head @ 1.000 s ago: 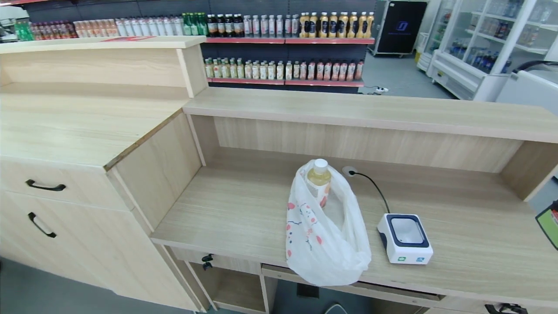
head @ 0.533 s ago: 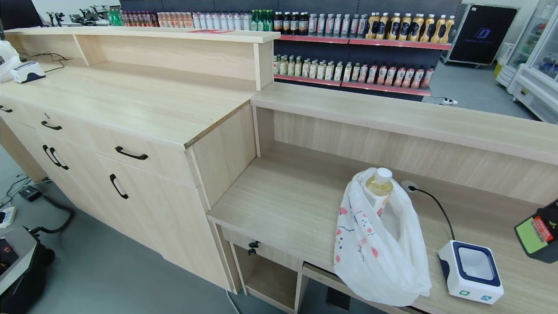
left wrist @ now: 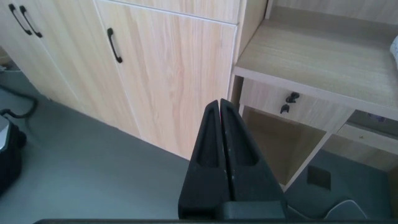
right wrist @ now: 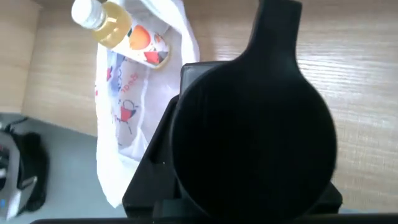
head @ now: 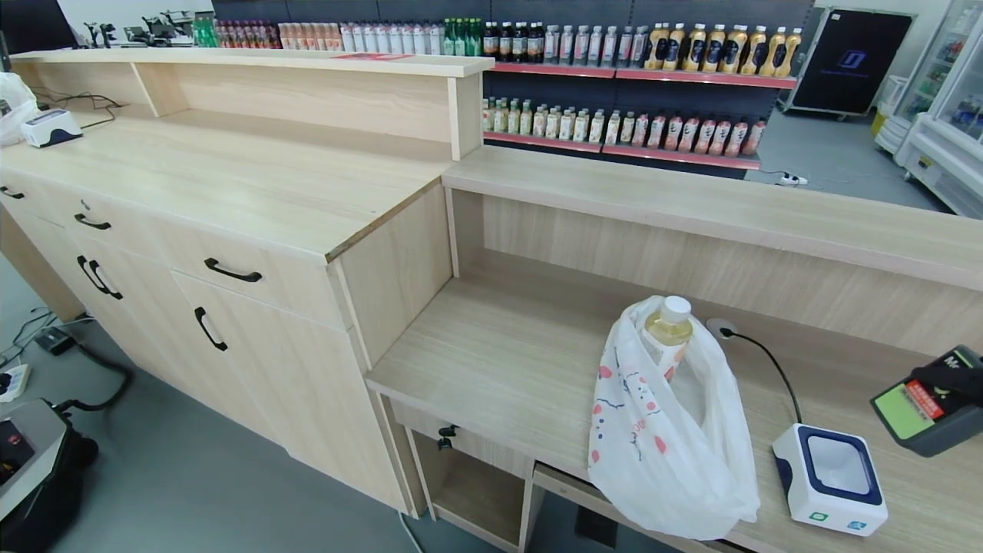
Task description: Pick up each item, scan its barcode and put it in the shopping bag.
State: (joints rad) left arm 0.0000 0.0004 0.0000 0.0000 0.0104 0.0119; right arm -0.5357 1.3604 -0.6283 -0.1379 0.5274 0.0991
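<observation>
The right gripper (head: 949,378) pinched a dark container (head: 914,411) with a green and red label, holding it in the air over the right end of the worktop (head: 499,346), near the scanner (head: 831,478) but not above its window. The scanner sat close to the front edge, just beside the shopping bag (head: 668,461). The bag stood at the front edge with 1 bottle (head: 666,332) upright in its rear part. The left gripper (left wrist: 220,106), its 2 fingers pressed together on nothing, hung below worktop level off the front left corner, near the cabinet doors (left wrist: 168,74). The step in hand looked like the scan. Doing it well probably meant carrying the container across until it hovered squarely over the window, then turning the wrist so that the barcode faced the glass; which face carried the code could not be told. A short, steady pause there seemed wiser than a sweep. Afterwards the bag's open mouth called for a descent beside the bottle, slow enough not to tip it or drag the thin plastic off the edge.
</observation>
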